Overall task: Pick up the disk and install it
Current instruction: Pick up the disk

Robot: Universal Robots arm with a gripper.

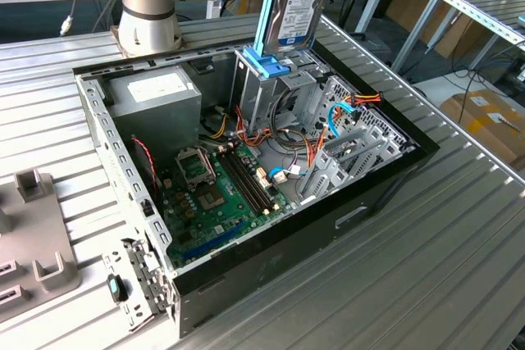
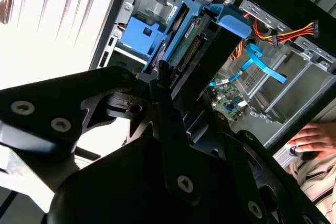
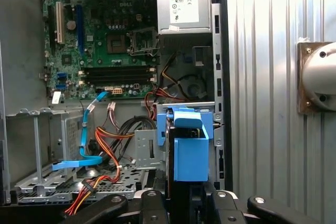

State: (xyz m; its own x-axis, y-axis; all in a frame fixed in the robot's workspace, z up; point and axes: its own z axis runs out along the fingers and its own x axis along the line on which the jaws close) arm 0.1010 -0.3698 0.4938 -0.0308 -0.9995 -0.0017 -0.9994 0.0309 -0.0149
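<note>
The disk (image 1: pixel 297 10) hangs upright on edge, its white label with a blue strip facing the exterior view's right and blue rails along its sides. Its lower end sits just above the metal drive cage (image 1: pixel 261 100) inside the open computer case (image 1: pixel 271 252), close to the blue latch (image 1: pixel 265 66) on top of the cage. My gripper (image 3: pixel 186 205) is shut on the disk (image 3: pixel 188 156), with a black finger (image 3: pixel 151 205) on either side. The second wrist view shows the disk (image 2: pixel 191 56) edge-on, its connector end toward my gripper.
A grey power-supply box (image 1: pixel 156 92) stands at the back of the case and the motherboard (image 1: pixel 217 186) lies on its floor. Orange and blue cables (image 1: pixel 332 125) run beside the cage. Grey fixtures (image 1: pixel 33 231) sit at the exterior view's left. A person's hand (image 2: pixel 315 137) rests beyond the case.
</note>
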